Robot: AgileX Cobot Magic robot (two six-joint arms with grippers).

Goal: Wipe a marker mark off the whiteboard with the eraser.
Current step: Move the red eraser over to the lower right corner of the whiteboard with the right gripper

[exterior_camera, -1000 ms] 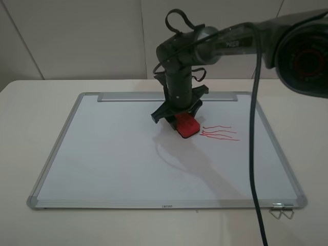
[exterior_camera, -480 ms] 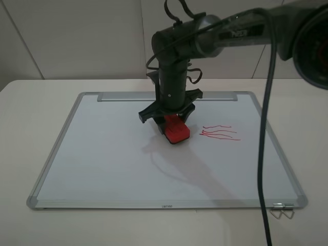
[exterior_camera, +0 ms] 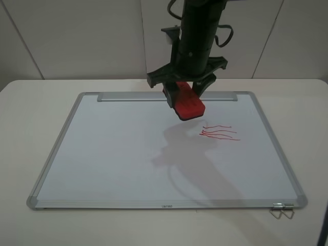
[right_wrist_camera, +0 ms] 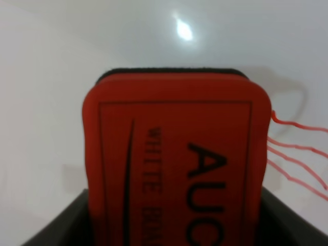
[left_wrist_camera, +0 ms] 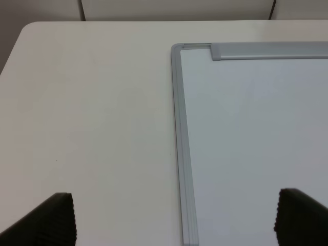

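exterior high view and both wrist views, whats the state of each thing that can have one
large white aluminium-framed whiteboard: lying flat on the white table, mostly clean
wavy red marker lines: intact, unwiped
red rectangular block eraser: gripped, raised clear of the whiteboard
right end effector: shut on the eraser
left end effector: open, empty, away from the whiteboard

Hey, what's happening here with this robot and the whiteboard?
The right pincer grips the red eraser and holds it in the air above the whiteboard, near the tray strip; its shadow falls on the board below. A set of wavy red lines is the only drawing visible, just right of the eraser. The left pincer hangs open away from the board, empty.
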